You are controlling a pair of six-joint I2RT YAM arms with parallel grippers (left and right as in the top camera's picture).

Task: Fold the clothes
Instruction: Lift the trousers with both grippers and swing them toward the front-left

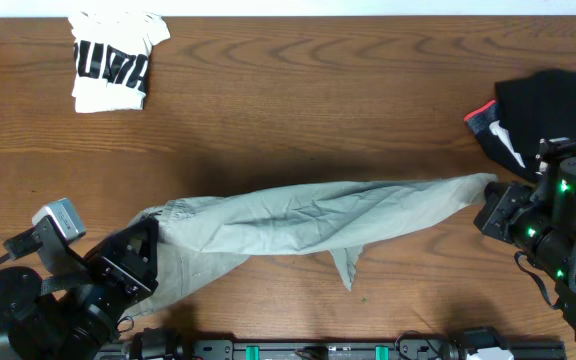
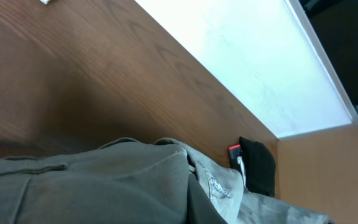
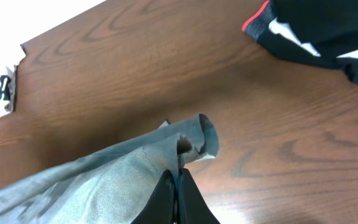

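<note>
1 shorts (image 1: 298,222), taut btwn left pincer (image 1: 150,250) & right pincer (image 1: 488,203)

I see the shorts (image 1: 308,220) strung across the near half of the table (image 1: 318,110), pinched at one end by the left gripper (image 1: 140,258) and at the other by the right gripper (image 1: 488,200). That band blocks any low pass from front to back. Behind it I have a wide stretch of bare wood. The white tee (image 1: 111,62) fills the far left corner, and a black garment (image 1: 548,105) crowds the far right, just beside the right gripper.
</note>
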